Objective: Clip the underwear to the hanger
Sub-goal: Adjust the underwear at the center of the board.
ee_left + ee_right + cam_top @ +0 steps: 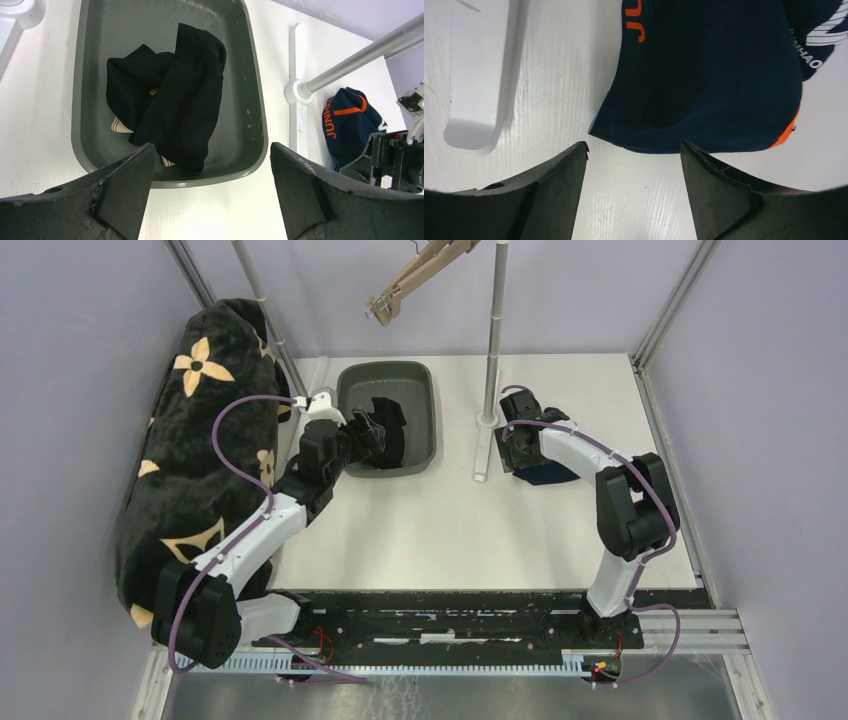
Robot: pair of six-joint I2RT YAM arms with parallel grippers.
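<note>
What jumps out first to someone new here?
The big black plush bundle with gold flowers, slumped along the left side. Then the grey tub of black garments at far centre under the open left claw, and navy underwear with orange trim beneath the open right claw.

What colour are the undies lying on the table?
Navy blue underwear with orange trim and lettering; the right wrist view shows it best.
</note>
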